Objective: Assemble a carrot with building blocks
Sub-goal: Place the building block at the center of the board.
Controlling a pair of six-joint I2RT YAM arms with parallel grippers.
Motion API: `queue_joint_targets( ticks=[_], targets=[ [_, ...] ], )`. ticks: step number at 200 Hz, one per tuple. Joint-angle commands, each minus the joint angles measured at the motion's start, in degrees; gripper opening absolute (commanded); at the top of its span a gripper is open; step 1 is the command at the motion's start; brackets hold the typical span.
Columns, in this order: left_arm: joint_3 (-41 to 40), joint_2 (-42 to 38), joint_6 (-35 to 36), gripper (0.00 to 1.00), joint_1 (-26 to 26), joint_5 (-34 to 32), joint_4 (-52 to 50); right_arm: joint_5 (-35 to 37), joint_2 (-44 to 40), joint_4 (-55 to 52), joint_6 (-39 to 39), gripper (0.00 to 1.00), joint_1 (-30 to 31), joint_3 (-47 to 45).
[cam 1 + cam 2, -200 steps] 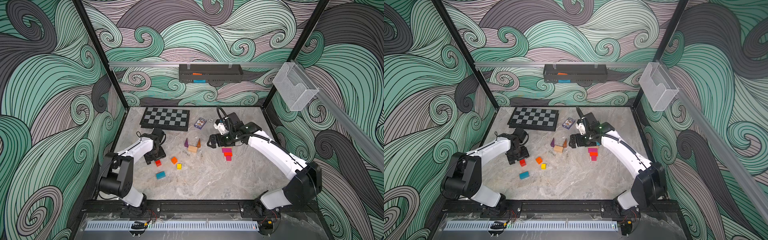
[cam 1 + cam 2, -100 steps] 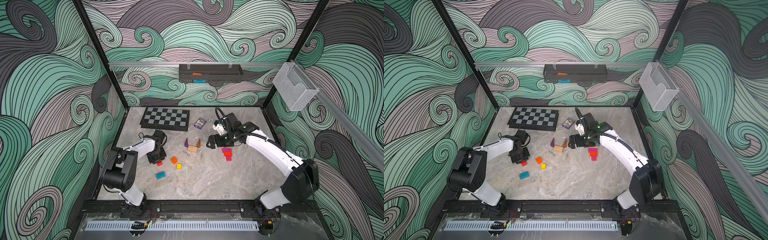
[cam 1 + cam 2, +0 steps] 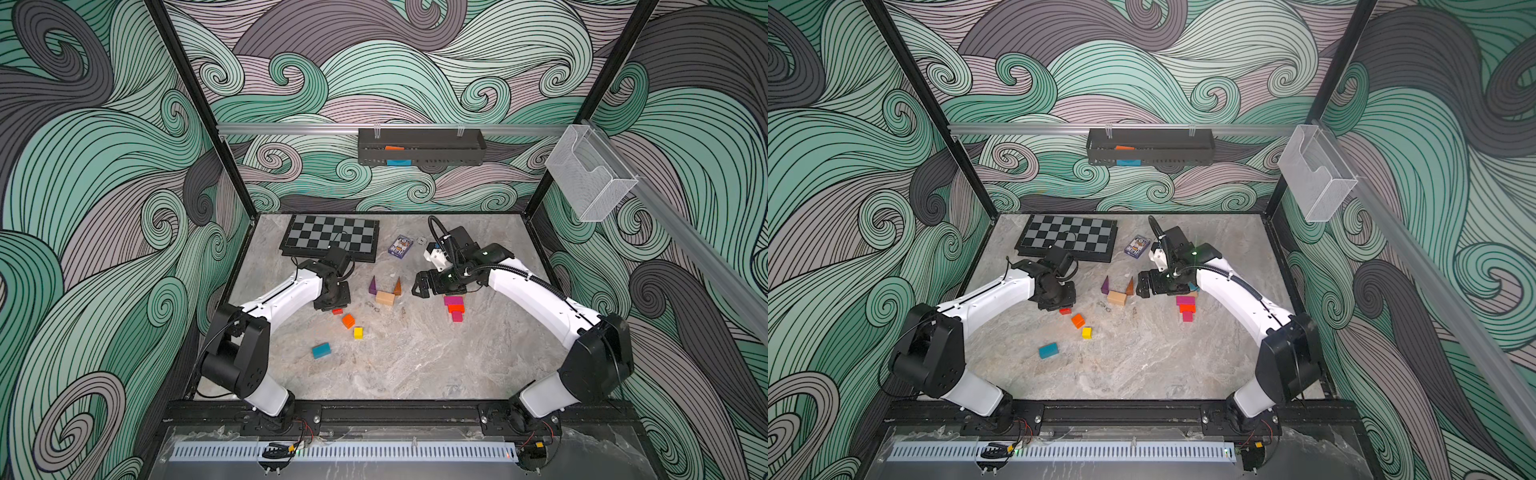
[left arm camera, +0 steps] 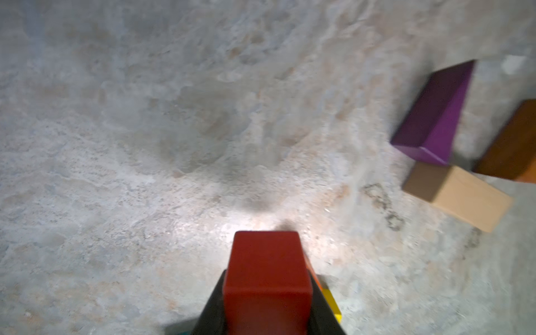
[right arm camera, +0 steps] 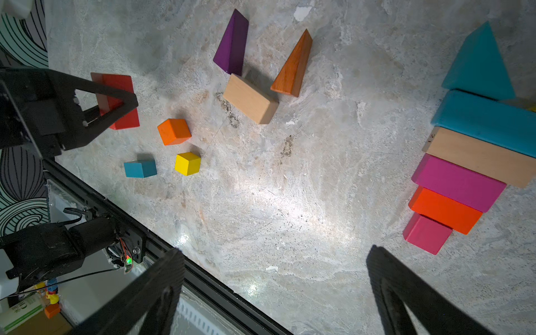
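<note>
My left gripper (image 3: 335, 305) is shut on a red block (image 4: 266, 284), low over the table; the right wrist view shows its black fingers (image 5: 116, 95) on either side of the red block (image 5: 121, 87). Just in front lie an orange cube (image 3: 348, 320), a yellow cube (image 3: 358, 332) and a teal block (image 3: 321, 350). A purple wedge (image 3: 372, 285), brown wedge (image 3: 397, 286) and beige cuboid (image 3: 385, 298) sit mid-table. My right gripper (image 3: 419, 286) hangs open and empty beside a flat row of teal wedge (image 5: 478, 63), teal, beige, pink (image 5: 458, 182), orange-red and pink blocks.
A chessboard (image 3: 330, 237) and a small purple card box (image 3: 400, 247) lie at the back of the table. A black shelf (image 3: 419, 145) hangs on the back wall and a wire-mesh bin (image 3: 590, 178) on the right rail. The black front rail (image 5: 162, 240) edges the table.
My left gripper has closed on the red block, and the left arm's elbow has swung in. The right gripper has shifted slightly toward the wedges, still open.
</note>
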Motion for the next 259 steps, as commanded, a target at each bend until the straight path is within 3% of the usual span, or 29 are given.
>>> queue_joint_targets(
  ticks=[1, 24, 136, 259],
  targets=[
    [2.85, -1.31, 5.25, 0.06, -3.12, 1.76, -1.67, 0.49, -0.91, 0.23, -0.09, 0.99, 0.03, 1.77],
    [3.61, -0.49, 7.99, 0.00, -6.16, 4.21, 0.07, 0.70, -1.85, 0.22, 0.09, 0.99, -0.23, 1.65],
    [5.23, 6.33, 9.09, 0.00, -18.58, 6.26, 3.52, 0.62, -4.10, 0.20, 0.74, 0.99, -0.53, -0.16],
    [5.75, 13.83, 10.21, 0.01, -20.94, 5.64, 5.92, 0.22, -3.59, 0.21, 0.80, 0.99, -0.54, -0.17]
  ],
)
